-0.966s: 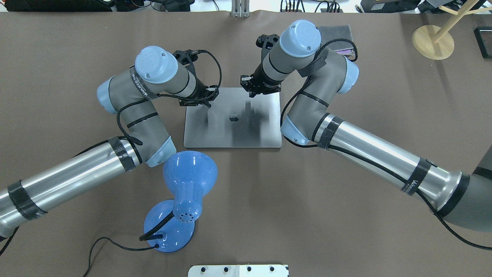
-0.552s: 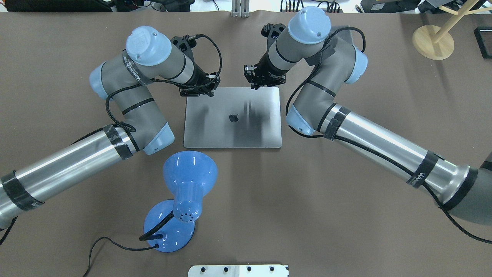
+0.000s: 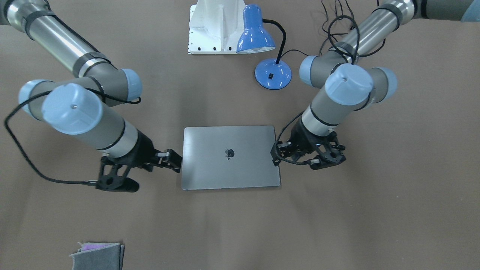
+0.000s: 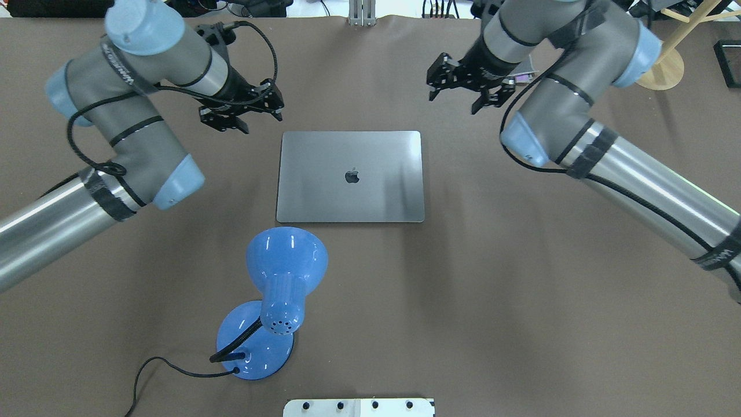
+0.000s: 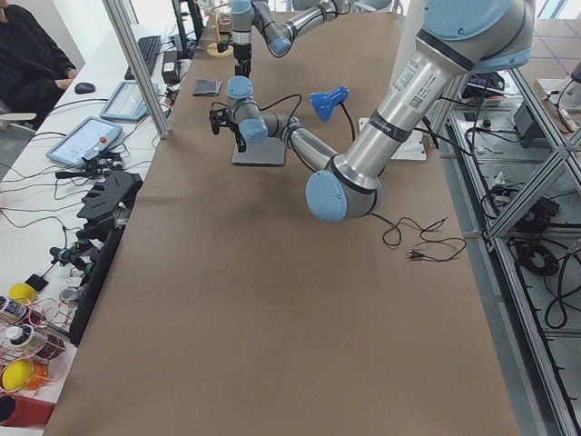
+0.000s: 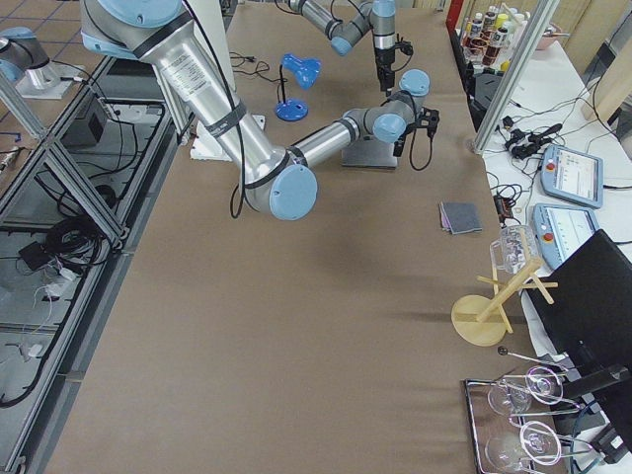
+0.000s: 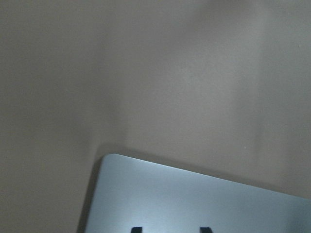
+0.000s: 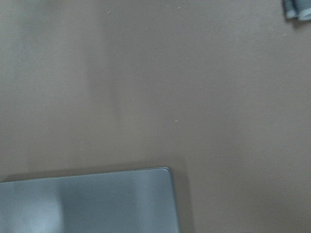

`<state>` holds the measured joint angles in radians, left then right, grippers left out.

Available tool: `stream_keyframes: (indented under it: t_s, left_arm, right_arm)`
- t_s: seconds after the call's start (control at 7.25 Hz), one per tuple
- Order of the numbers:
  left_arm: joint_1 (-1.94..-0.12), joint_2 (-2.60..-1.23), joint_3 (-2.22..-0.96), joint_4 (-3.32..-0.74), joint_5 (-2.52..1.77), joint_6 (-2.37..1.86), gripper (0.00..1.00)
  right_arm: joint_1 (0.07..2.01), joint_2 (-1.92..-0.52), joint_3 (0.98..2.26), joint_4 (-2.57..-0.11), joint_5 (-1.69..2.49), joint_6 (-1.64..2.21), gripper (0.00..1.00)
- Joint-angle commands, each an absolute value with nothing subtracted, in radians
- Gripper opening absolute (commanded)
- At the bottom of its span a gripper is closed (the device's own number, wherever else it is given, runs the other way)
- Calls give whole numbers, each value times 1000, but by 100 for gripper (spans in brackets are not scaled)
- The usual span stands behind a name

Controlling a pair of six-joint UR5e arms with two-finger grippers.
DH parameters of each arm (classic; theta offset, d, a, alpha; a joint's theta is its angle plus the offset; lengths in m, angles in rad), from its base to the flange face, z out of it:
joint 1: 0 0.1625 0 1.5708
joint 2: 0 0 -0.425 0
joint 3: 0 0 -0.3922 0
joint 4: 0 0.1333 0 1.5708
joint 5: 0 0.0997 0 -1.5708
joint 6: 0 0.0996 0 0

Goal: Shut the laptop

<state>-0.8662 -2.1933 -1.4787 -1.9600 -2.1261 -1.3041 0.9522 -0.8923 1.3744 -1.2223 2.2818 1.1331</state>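
The space-grey laptop (image 4: pixel 350 191) lies closed and flat on the brown table, apple logo up; it also shows in the front view (image 3: pixel 230 168). My left gripper (image 4: pixel 246 119) hangs open above the table, off the laptop's far left corner, touching nothing. The left wrist view shows that corner of the lid (image 7: pixel 194 199), with two fingertips (image 7: pixel 136 229) apart at the bottom edge. My right gripper (image 4: pixel 457 98) is open and empty, above the table off the far right corner. The right wrist view shows that corner (image 8: pixel 87 201).
A blue desk lamp (image 4: pixel 278 278) with its cable stands in front of the laptop, towards my left. A small grey folded cloth (image 3: pixel 98 255) lies at the far right of the table. A wooden stand (image 4: pixel 652 62) is at the far right corner. A white base plate (image 4: pixel 359 407) sits at the near edge.
Both grippers have risen from the laptop's far edge and swung outward, the left to the left, the right to the right. The laptop has stayed flat and still.
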Motion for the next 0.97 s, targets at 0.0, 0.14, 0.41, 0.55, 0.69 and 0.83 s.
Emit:
stream_keyframes:
  t_s: [0.0,0.14,0.41,0.55,0.69,0.83]
  left_arm:
    - [-957,-1991,-1688,-1832,-2149,-1089,99]
    - [-989,-1885,-1750,-1836,-2149,-1003,99]
    - [-1102,-1678,-1822,-1847,-2164,-791,99]
    - [-1179,-1619,-1819,-1844,-2231,-679,99]
    - [-1251,-1571,-1812,-1842,-2271,-561,99]
    - [-1300,-1533,-1810,-1836,-2281,-473,99]
  right_arm:
    - [1114,-1081,1437,-1264,2298,768,100]
    - [1147,-1148,1431,-1262,2287,586,100]
    - [1224,-1209,1424,-1282,2281,473,100]
    - [1265,-1232,1424,-1314,2260,410,100]
    - [1322,-1273,1422,-1342,2272,317,100]
    - [1371,-1307,1424,-1389,2269,184,100]
